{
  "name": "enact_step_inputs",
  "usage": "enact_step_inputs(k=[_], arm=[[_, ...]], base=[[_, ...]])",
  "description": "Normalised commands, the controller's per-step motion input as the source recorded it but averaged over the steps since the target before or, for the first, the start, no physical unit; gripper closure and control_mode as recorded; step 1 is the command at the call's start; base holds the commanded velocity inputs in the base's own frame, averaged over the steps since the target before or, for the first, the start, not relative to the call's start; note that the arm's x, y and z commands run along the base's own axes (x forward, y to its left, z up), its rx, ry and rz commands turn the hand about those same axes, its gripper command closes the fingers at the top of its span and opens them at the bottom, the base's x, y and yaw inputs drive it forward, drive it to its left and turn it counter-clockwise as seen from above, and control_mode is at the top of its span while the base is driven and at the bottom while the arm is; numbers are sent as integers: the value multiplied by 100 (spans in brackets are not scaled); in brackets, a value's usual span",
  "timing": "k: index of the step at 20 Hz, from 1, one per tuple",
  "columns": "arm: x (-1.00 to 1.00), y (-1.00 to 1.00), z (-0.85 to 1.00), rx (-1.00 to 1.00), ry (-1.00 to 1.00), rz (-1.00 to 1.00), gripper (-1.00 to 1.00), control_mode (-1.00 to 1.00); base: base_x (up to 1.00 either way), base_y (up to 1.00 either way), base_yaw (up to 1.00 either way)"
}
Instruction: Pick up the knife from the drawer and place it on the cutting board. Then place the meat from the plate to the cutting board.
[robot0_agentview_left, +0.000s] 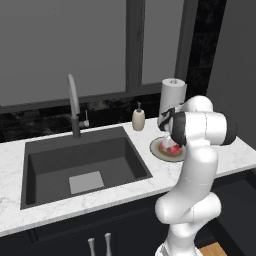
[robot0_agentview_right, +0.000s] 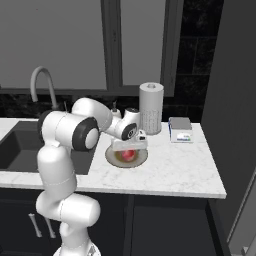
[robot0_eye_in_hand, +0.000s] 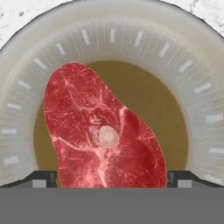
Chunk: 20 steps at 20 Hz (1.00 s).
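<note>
Fingertips (robot0_eye_in_hand: 43, 178) stand wide apart, straddling the meat (robot0_eye_in_hand: 103, 133) on the plate (robot0_eye_in_hand: 199, 87), seemingly poised to grip it. The hand view gives that straddle; the right base view adds the gripper (robot0_agentview_right: 128, 148) low over the plate, near the paper towel roll (robot0_agentview_right: 151, 108). Touching? Unclear.

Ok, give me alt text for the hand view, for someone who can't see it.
Close view down onto a raw red steak, the meat, lying on a round beige plate with a pale, ridged rim. The open gripper hangs just above, one dark fingertip on either side of the steak. White marble counter shows at the top corners.
</note>
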Motion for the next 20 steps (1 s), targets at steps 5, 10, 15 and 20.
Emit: enact_step_inputs(k=[5,10,15,20], arm=[[24,-4,-41,1,-1,3,-100,-100],[3,0,-58,1,-2,3,-100,-100],[0,0,-71,1,-7,4,-100,-100],[-14,0,-94,0,-11,4,100,-100]], base=[[0,0,0],[0,0,0],[0,0,0],[0,0,0]])
